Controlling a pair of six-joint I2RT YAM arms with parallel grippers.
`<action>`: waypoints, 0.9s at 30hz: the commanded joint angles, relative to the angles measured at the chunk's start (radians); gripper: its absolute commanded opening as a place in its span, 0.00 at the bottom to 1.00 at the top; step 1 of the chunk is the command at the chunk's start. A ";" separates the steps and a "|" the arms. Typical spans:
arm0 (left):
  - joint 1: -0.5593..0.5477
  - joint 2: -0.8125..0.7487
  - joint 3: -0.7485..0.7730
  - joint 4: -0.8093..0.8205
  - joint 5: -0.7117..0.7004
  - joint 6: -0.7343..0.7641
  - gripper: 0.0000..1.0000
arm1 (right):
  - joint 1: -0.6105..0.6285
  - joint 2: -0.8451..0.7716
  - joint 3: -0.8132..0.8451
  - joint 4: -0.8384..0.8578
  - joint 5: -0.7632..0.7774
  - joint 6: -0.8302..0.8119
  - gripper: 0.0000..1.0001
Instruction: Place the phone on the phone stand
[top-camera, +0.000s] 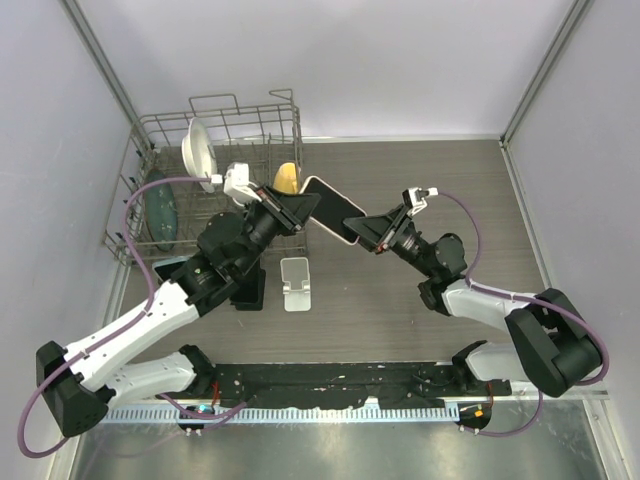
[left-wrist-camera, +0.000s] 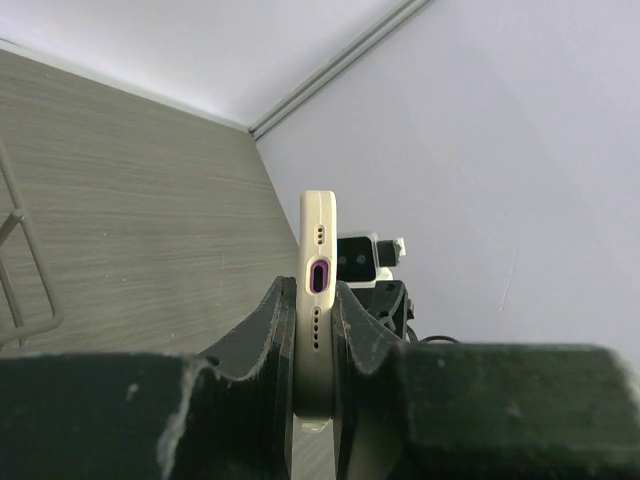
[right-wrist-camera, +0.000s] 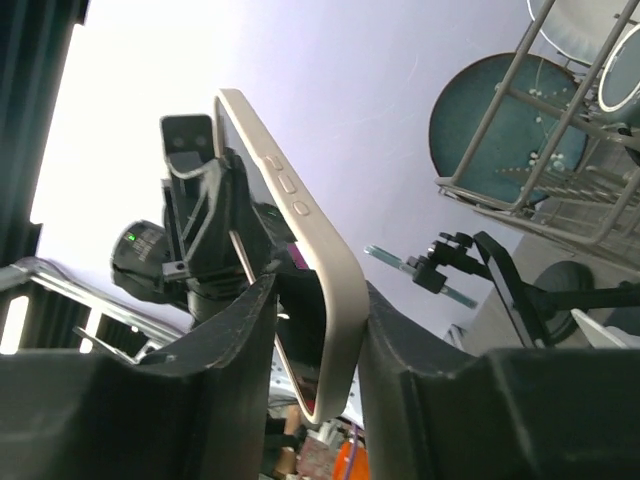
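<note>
the left pincer clamps one end of the phone in mid-air, off the phone stand, while the right pincer is closing around the other end, likely for a handover

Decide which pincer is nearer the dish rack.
Left. The left pincer grips the phone right beside the dish rack; the right pincer is at the phone's other end, farther from the rack.
</note>
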 joint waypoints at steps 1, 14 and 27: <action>-0.013 -0.030 -0.040 0.245 0.029 -0.107 0.00 | 0.016 -0.015 0.045 0.304 0.013 0.022 0.36; -0.013 -0.081 -0.165 0.305 0.003 -0.148 0.00 | 0.016 -0.015 0.085 0.281 0.023 0.028 0.01; 0.004 -0.285 -0.148 -0.128 -0.032 0.022 0.92 | 0.013 -0.171 0.092 -0.157 -0.006 -0.253 0.01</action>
